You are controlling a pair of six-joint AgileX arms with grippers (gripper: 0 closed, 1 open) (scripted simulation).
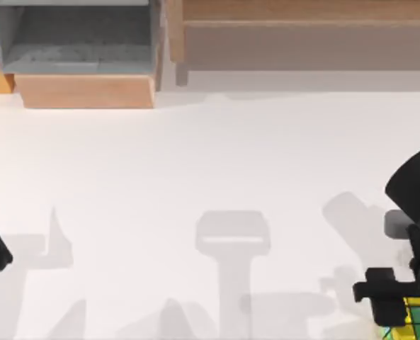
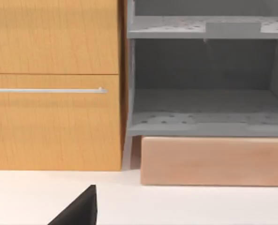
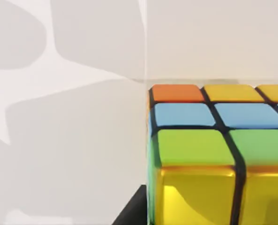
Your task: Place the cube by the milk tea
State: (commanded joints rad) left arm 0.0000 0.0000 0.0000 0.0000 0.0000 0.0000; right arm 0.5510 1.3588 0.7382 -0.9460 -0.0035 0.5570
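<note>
The right tool [image 1: 397, 312] sits directly over the cube [image 1: 416, 317] at the white bench's [image 1: 195, 177] near right corner; its grip cannot be told. The cube lies flat, without readable writing. The left arm is parked at the left edge.

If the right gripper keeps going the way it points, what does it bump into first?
Probably the cube. The right gripper sits right over it at the table's near right corner, and the right wrist view shows the cube close ahead. Depth is hard to judge.
</note>
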